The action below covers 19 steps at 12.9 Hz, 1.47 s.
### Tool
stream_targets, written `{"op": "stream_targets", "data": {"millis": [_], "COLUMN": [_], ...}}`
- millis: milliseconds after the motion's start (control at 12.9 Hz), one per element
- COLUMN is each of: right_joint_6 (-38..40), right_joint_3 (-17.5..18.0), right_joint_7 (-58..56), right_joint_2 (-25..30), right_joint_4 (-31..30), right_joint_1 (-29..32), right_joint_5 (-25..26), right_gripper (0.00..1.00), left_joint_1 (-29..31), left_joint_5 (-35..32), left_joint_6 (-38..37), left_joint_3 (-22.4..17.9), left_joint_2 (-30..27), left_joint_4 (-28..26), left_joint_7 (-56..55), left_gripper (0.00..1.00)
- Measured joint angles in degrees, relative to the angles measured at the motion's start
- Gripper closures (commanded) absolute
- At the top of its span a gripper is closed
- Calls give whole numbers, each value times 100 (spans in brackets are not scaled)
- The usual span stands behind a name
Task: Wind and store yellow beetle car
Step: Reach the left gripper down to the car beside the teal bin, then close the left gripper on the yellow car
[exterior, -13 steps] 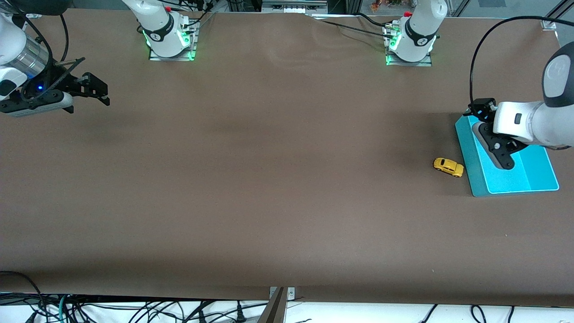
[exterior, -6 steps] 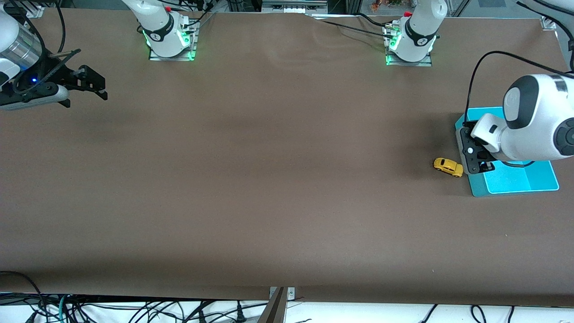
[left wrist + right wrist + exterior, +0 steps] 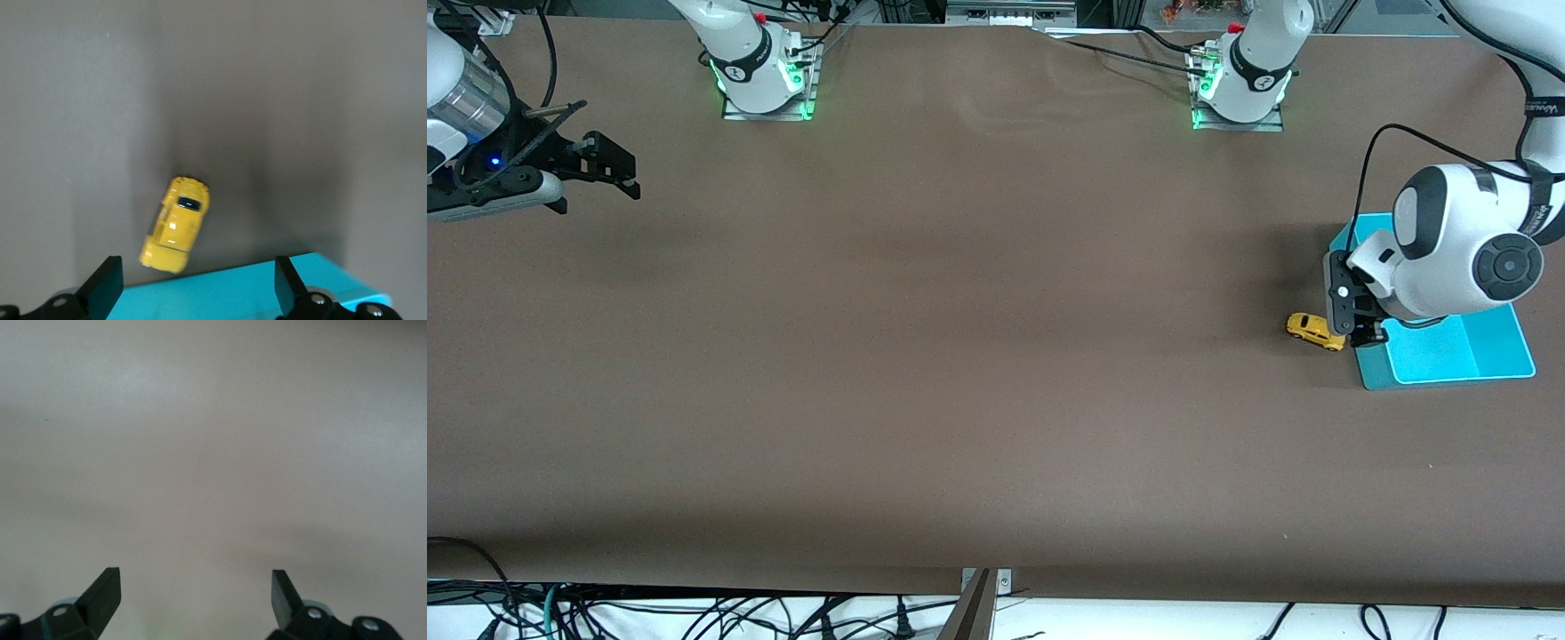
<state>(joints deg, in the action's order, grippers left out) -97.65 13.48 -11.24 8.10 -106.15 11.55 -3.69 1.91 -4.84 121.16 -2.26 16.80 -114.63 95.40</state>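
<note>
Now over the car
Left gripper (image 3: pixel 1352 322) hovers, jaws wide, above the tiny yellow beetle car (image 3: pixel 1314 331) beside the turquoise tray (image 3: pixel 1458 356); right gripper (image 3: pixel 609 169) waits, jaws wide.

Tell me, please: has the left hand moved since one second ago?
Yes. The left hand has shifted from over the teal tray toward the yellow beetle car, now over the tray's edge beside the car.

Robot lab: bolted arm bases (image 3: pixel 765 76), loose cables (image 3: pixel 694 613).
</note>
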Motion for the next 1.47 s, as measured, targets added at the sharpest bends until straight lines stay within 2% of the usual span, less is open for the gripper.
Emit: {"op": "stream_targets", "data": {"millis": [232, 619, 1471], "right_joint_6": [0, 3, 5], "right_joint_3": [-1, -3, -5], "right_joint_7": [0, 0, 0], "right_joint_2": [-1, -14, -32], "right_joint_4": [2, 2, 2], "right_joint_1": [-6, -10, -15], "right_joint_5": [0, 0, 0], "right_gripper": [0, 0, 0], "left_joint_1": [31, 264, 354], "left_joint_5": [0, 0, 22], "left_joint_6": [908, 1470, 2849], "left_joint_3": [-3, -6, -8], "left_joint_2": [110, 278, 454], "left_joint_4": [-344, -650, -1356], "left_joint_7": [960, 1168, 1450], "left_gripper": [0, 0, 0]}}
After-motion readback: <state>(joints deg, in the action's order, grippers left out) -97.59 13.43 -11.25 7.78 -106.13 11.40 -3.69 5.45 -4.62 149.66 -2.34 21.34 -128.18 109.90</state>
